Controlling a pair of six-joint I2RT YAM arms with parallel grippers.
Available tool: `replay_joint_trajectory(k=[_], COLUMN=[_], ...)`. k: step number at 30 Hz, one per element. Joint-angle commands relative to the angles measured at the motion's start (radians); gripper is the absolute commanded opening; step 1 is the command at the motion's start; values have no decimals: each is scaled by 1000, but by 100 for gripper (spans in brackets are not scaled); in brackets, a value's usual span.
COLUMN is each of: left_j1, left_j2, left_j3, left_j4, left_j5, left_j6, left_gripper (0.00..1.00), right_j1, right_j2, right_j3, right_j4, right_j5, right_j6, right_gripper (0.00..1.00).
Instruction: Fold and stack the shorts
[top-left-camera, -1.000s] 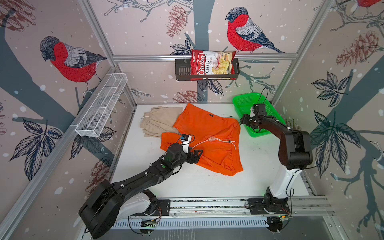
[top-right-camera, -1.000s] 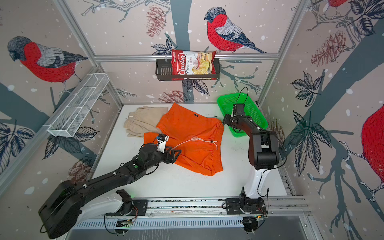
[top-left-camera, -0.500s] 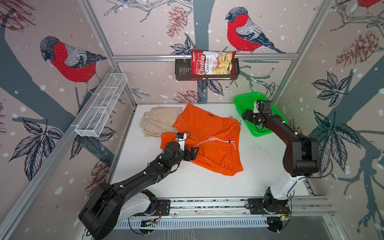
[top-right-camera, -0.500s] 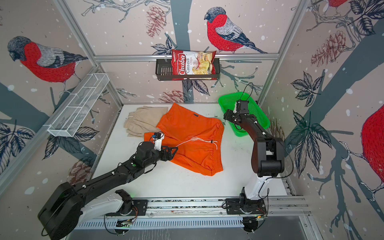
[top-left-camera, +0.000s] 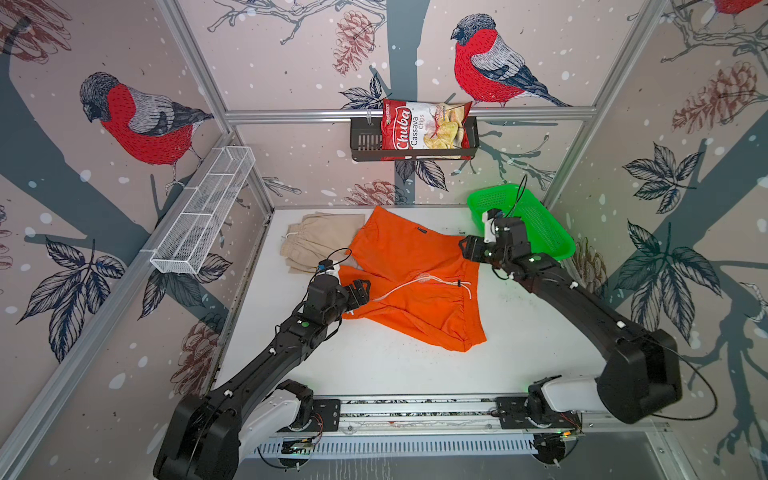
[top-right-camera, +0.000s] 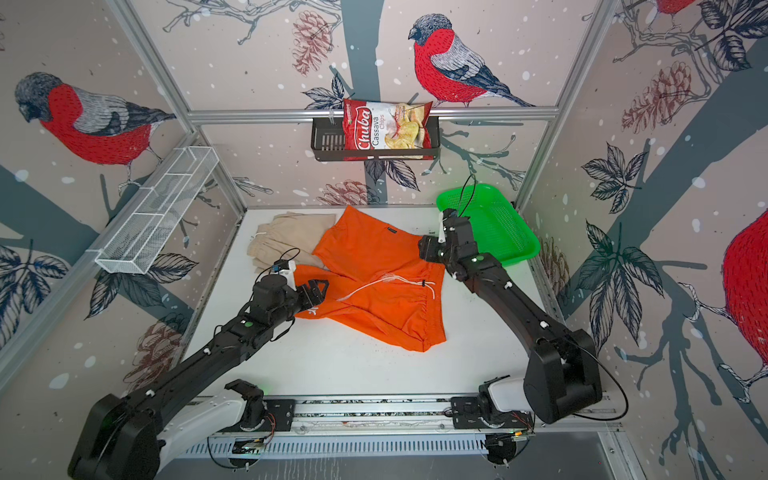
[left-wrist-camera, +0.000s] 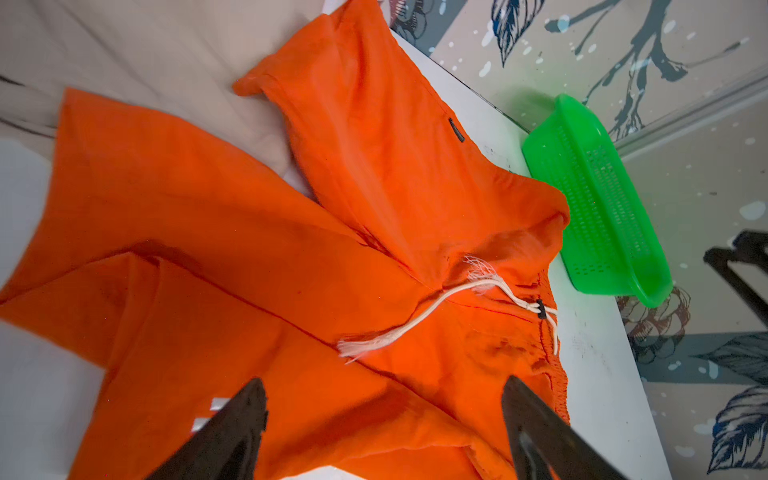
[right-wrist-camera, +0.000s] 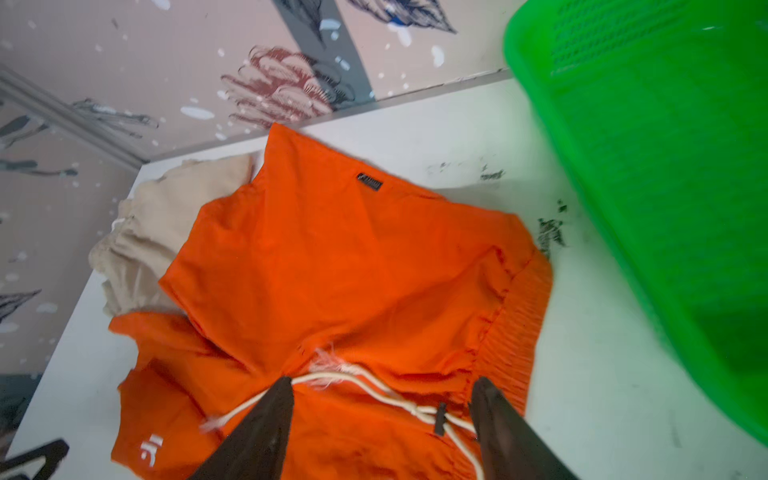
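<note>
in both top views the orange shorts (top-left-camera: 415, 286) lie spread mid-desk (top-left-camera: 374, 374), overlapping the beige shorts (top-left-camera: 316, 237) at the back left.
left wrist view: left fingers (left-wrist-camera: 232, 436) spread wide, holding nothing, over orange cloth.
right wrist view: right fingers (right-wrist-camera: 257, 432) parted, empty, above the drawstring (right-wrist-camera: 332, 368).

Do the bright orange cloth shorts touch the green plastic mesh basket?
Apart. The right wrist view shows bare white table between the orange shorts and the green basket.
</note>
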Motion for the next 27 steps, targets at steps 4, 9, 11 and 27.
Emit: replay_joint_trajectory(k=[4,9,11,27], left_j1=[124,213,236,259], left_j2=[-58,-57,-32,176], left_j3=[-27,-83,-97,-116], left_j4=[-133,-118,-102,-7], left_j5=[11,61,88,156], left_j6=[-113,-138,-137,-117], left_gripper=[85,84,83,69], right_j1=[154,205,211,192], right_j2=[-23,54,70,183], right_j3=[-165,-261,-297,-364], right_j4=[214,301,347,446], right_j5=[-97,-140,-162,-210], right_j6=[121,206,228,263], right_gripper=[68,67,68,68])
